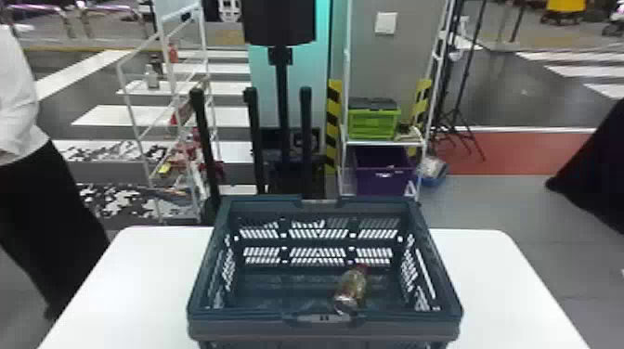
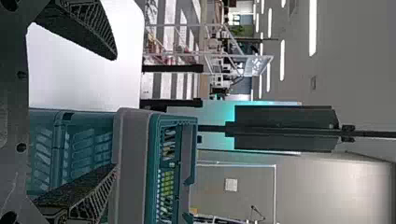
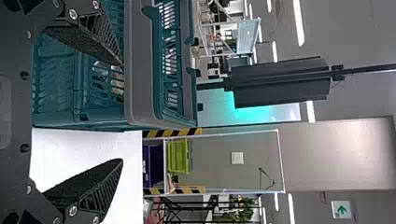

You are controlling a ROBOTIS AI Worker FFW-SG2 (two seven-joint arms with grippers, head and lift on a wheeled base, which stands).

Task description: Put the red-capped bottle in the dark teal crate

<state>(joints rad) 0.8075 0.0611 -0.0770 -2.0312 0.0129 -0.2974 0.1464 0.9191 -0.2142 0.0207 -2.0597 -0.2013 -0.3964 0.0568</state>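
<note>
Red-capped bottle [image 1: 351, 288] is seen inside the dark teal crate [image 1: 241, 330], right of its middle and close to its near wall. Bottle is laid on its side, long axis run near-to-far and slanted slightly right, red cap pointed at crate's far wall. Cap is blurred; crate's underside is cut off in head view. Bottle is partly hidden by crate slats in right wrist view. Left gripper [image 2: 115, 112] and right gripper [image 3: 122, 113] are spread, nothing grasped, near crate's near corners.
</note>
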